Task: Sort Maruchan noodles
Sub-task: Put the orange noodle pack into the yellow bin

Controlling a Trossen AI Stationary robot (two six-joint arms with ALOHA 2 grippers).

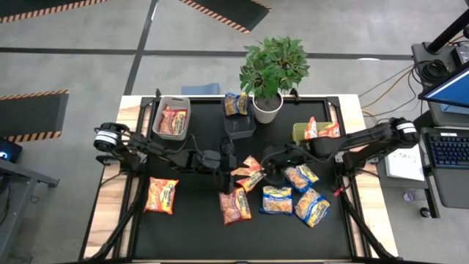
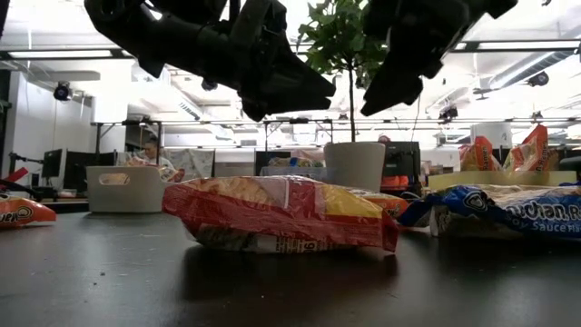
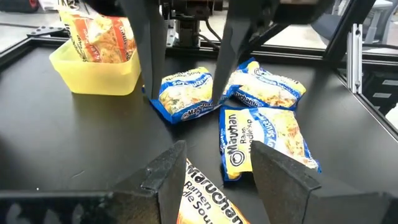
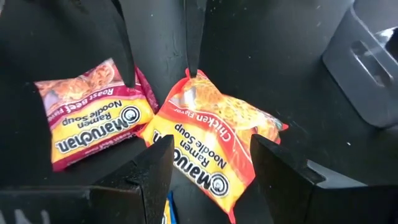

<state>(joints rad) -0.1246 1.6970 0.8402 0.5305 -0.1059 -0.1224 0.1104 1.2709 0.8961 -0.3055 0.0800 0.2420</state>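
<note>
Several Maruchan packets lie flat mid-table: an orange chicken packet (image 1: 250,176) (image 4: 214,140), a red roast-beef packet (image 1: 235,206) (image 4: 93,118), and three blue ones (image 1: 277,199) (image 3: 186,96). Another orange-red packet (image 1: 161,195) lies alone toward the left. My left gripper (image 1: 229,163) (image 3: 214,180) and right gripper (image 1: 265,170) (image 4: 211,180) face each other over the orange chicken packet. Both are open. The low view shows both grippers above the table, left (image 2: 313,95) and right (image 2: 381,100), touching nothing.
Three bins stand along the far side: a grey bin (image 1: 171,117) holding red packets, a dark bin (image 1: 239,123) with a blue packet, and a yellow-green bin (image 1: 302,132) (image 3: 93,74) with orange packets. A potted plant (image 1: 270,73) stands between them.
</note>
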